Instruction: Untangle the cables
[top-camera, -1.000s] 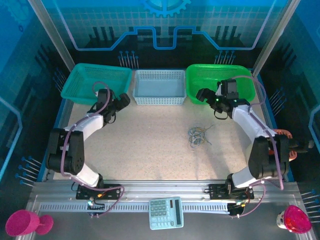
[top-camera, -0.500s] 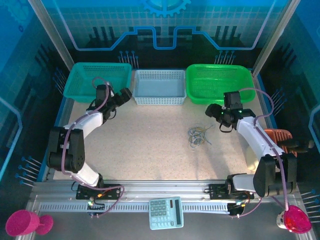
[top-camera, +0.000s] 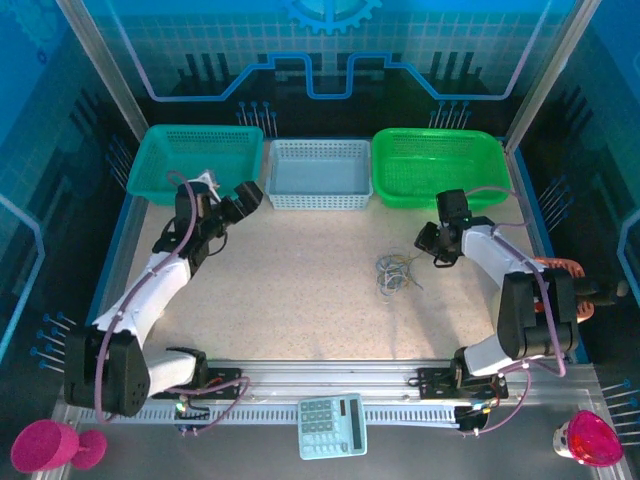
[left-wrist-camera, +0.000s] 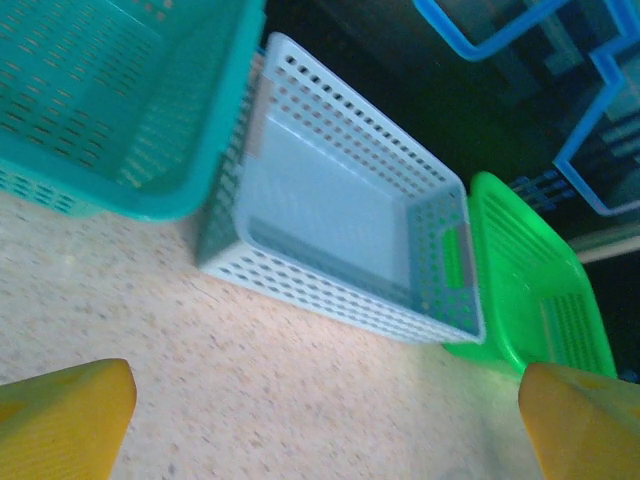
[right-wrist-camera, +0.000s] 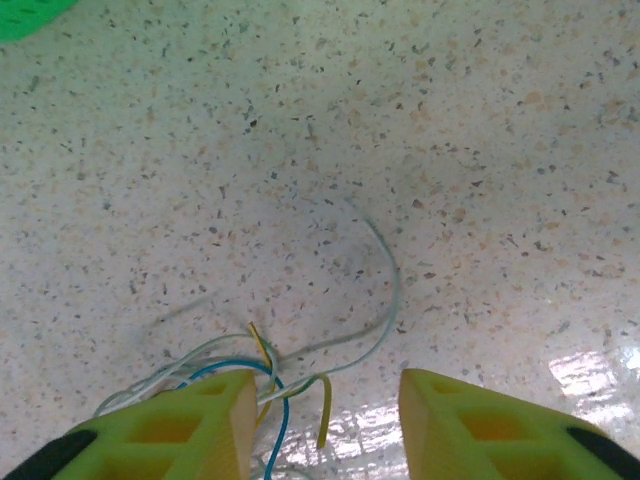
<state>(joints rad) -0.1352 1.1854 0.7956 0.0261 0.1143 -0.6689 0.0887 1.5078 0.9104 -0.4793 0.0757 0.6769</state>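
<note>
The cables (top-camera: 394, 272) lay as 1 loose clump on the speckled table (top-camera: 300, 300), right of centre in the top view and well apart from the pale blue basket (top-camera: 320, 200) at the upper edge. The right gripper (right-wrist-camera: 322, 392) hovered just beside the clump's upper right. In its wrist view the 2 yellow fingers (right-wrist-camera: 170, 430) stood partly apart at the bottom of the frame. A yellow wire end and a pale strand lay in the gap, and blue and white loops ran under the lower-left finger. Nothing looked pinched yet. The left gripper (left-wrist-camera: 320, 415) stood spread wide and empty at the upper left of the top view, by the teal basket (top-camera: 160, 185).

The step in hand seemed to be taking hold of 1 strand. It would go best by closing on a single free end, such as the yellow one in the gap, rather than on the knot. The pads should be low enough to catch so thin a wire. The pull would need to be slow and away from the clump, probably with the left gripper pinning the rest, or the whole tangle might simply drag along.
</note>
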